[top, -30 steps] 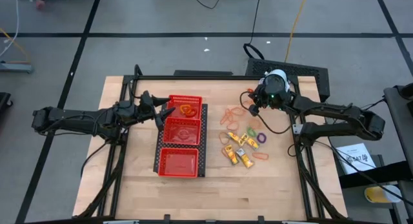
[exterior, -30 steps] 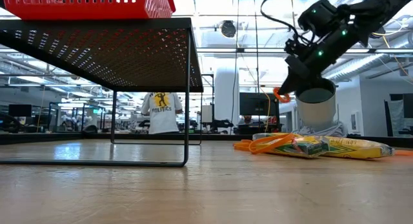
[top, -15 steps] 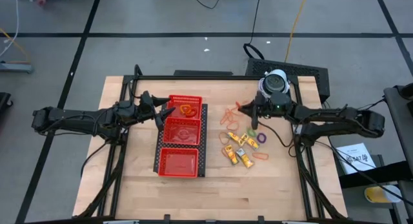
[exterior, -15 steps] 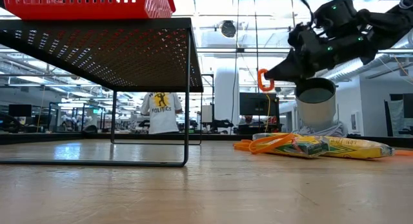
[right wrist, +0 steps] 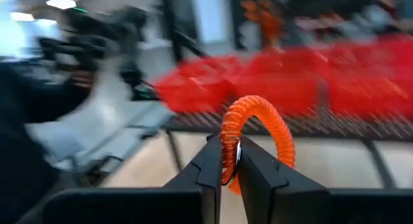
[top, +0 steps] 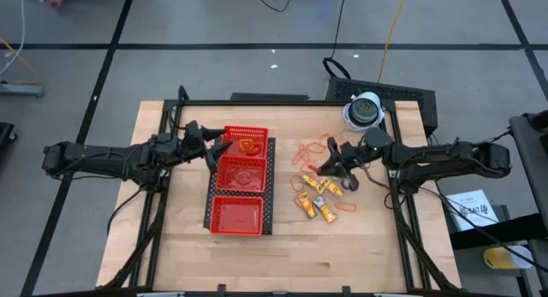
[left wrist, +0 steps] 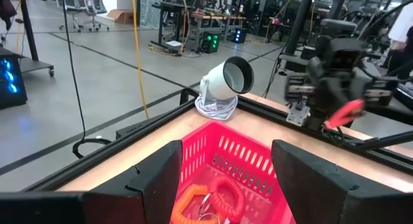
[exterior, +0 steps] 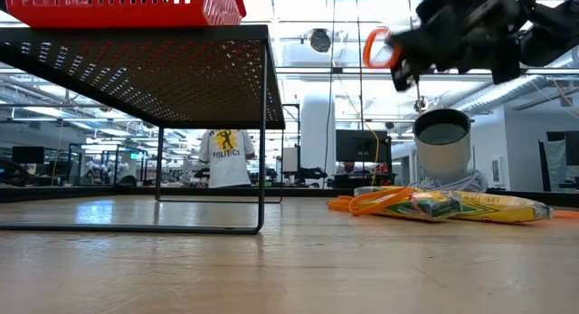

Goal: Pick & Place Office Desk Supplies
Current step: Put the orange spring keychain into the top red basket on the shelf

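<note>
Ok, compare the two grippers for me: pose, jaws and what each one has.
The right gripper is shut on an orange loop, lifted clear of the table; the left gripper is open and holds nothing. The right gripper is over the loose supplies beside the red tray; the left gripper waits at the tray's far compartment, which has orange loops in it. Both are dark two-finger grippers.
</note>
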`<state>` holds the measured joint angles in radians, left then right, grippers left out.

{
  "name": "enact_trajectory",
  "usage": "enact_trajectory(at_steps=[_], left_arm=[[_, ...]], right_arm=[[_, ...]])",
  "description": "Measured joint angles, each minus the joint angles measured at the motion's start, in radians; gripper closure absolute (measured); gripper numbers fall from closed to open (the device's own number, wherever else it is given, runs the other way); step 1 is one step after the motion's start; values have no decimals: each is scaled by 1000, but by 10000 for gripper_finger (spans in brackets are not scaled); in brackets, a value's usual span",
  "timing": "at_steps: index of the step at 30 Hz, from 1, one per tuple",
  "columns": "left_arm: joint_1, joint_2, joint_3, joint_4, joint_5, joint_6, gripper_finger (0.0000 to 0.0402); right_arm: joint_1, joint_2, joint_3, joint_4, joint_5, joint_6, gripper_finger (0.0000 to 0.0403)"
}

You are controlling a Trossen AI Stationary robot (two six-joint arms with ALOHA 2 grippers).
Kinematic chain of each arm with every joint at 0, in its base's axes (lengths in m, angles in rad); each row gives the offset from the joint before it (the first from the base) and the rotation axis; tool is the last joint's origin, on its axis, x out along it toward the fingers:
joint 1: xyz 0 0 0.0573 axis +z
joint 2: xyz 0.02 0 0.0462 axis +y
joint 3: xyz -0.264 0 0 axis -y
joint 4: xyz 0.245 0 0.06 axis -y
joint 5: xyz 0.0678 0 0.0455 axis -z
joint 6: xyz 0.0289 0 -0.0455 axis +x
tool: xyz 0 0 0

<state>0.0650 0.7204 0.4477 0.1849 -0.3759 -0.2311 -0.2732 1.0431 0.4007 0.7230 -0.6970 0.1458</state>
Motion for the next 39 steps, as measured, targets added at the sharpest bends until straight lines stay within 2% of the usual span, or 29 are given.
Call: enact_trajectory(at_steps=[4,7,10,13,16,20,25,31,35,39], left_arm=[[0,13,0,14,0,-24,151],[0,41,-1,52,7,-42,151],[0,91,0,160,74,-43,151],[-7,176,0,281,185,-44,151],[-29,276,4,415,222,-43,151],[-49,402,92,410,231,-14,151],[-57,546,255,328,316,92,151],[-57,705,416,313,399,205,151],[-57,795,493,312,454,211,151],[-57,864,551,314,494,225,151]], right_arm=[[22,0,0,111,-88,11,374],[40,0,0,124,-92,6,373],[43,0,0,117,-91,-2,374],[43,0,0,118,-90,-3,376],[43,0,0,119,-88,-4,376],[54,0,0,126,-12,-4,373],[99,8,0,158,111,-12,374],[159,48,0,302,136,-27,376],[183,73,0,326,229,-57,374],[188,104,6,338,277,-80,377]])
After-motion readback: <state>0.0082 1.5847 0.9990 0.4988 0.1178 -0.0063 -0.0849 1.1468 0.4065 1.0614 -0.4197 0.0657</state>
